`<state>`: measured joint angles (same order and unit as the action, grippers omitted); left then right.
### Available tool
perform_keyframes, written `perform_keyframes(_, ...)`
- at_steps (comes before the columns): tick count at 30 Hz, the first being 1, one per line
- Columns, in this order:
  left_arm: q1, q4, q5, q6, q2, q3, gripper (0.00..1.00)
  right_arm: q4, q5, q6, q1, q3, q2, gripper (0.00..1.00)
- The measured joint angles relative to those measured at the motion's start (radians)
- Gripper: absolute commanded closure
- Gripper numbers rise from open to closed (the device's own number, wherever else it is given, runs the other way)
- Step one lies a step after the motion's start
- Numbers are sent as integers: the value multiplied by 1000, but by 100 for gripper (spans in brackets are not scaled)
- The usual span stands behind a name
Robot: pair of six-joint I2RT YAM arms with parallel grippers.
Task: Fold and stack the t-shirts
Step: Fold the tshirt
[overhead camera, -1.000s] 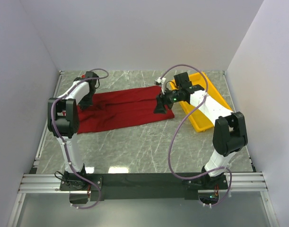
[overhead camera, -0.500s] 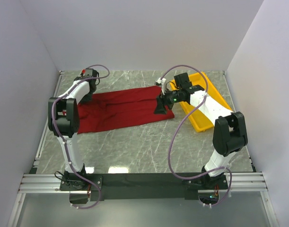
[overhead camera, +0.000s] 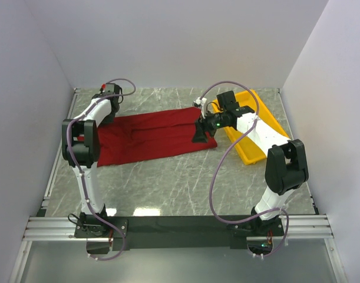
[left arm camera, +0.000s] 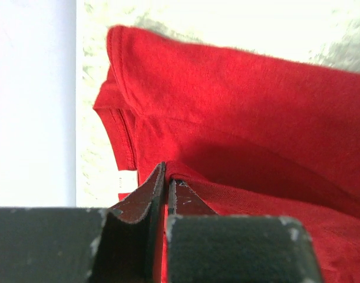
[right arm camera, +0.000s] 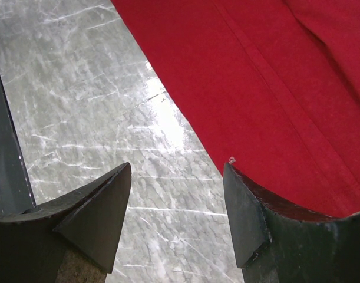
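A red t-shirt (overhead camera: 150, 137) lies spread across the marble table, folded lengthwise. My left gripper (overhead camera: 106, 118) is at its far left end, shut on a pinched fold of the red cloth (left arm camera: 185, 174) near the collar (left arm camera: 122, 132). My right gripper (overhead camera: 200, 134) is at the shirt's right end, open, one finger over the marble and the other (right arm camera: 250, 206) over the shirt's edge (right arm camera: 238, 106), with nothing between the jaws.
A yellow tray (overhead camera: 253, 127) lies at the right, under my right arm. White walls close in the table on the left, back and right. Bare marble (overhead camera: 168, 183) stretches in front of the shirt.
My left gripper has shifted a little toward the back left corner with the cloth in it. The right arm has not moved.
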<state>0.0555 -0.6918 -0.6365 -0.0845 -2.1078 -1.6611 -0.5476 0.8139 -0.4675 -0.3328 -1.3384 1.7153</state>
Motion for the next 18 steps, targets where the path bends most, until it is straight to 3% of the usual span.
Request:
perform_keyframes(13, -3, 18, -9, 21, -29, -47, 95, -9, 0, -3, 0, 0, 2, 29)
perform_keyframes(14, -4, 18, -9, 21, -35, -47, 91, -9, 0, -4, 0, 0, 2, 29)
perform_keyframes(16, -6, 14, -8, 18, -53, -53, 62, -12, 0, -6, 0, 0, 2, 29)
perform_keyframes(17, -8, 9, -8, 15, -63, -60, 38, -14, 0, -7, 0, 0, 3, 29)
perform_keyframes(18, -10, 5, -8, 22, -69, -68, 31, -15, 0, -10, 0, 0, 3, 28)
